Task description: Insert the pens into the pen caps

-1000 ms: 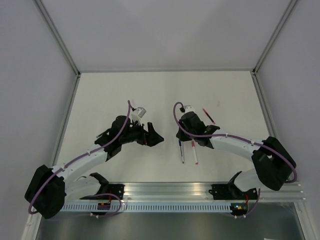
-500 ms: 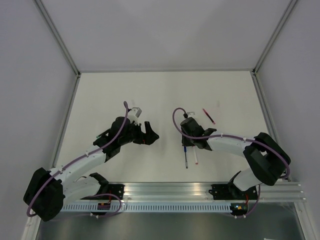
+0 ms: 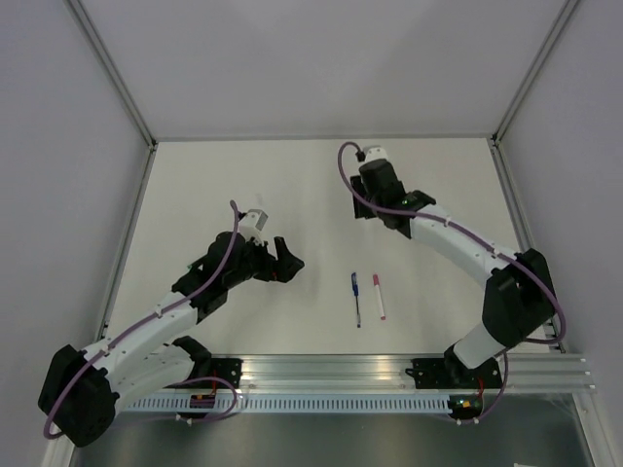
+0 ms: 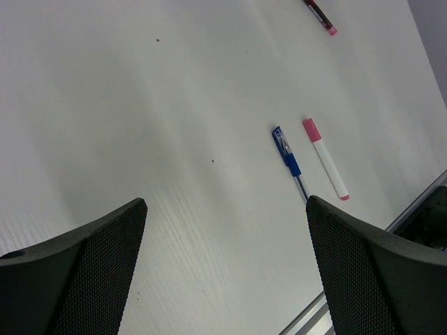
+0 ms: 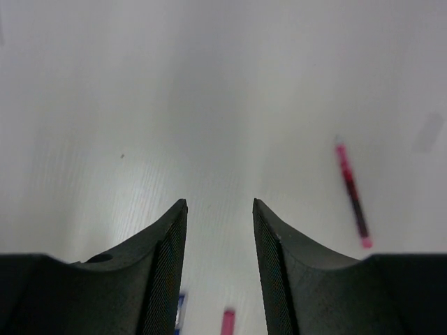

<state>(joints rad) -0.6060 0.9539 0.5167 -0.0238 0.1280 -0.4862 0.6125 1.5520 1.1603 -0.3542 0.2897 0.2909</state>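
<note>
Bench point(image 3: 243, 185): white and matte, faintly ribbed in the wrist views, with a few dark specks point(image 4: 212, 161).
Walls point(image 3: 292, 58): pale grey-lilac panels on three sides, with metal posts point(image 3: 109, 68) running up from the far corners.
Rail point(image 3: 389, 373): aluminium, along the near edge at 6 o'clock, with both arm bases on it.
Blue pen point(image 3: 355, 299): flat on the bench at 5 o'clock from its centre, lying 12-to-6.
White pen point(image 3: 378, 297): pink ends, just beside the blue pen at its 3 o'clock, parallel and not touching.
Red pen point(image 5: 351, 194): flat on the bench, well apart from the other two; the top view does not show it.
Caps: on the blue and white pens.
Left jaws: wide apart with nothing between, at 9 o'clock of the blue pen.
Right jaws: a narrow gap with nothing in it, at 1 o'clock from the bench centre.
</note>
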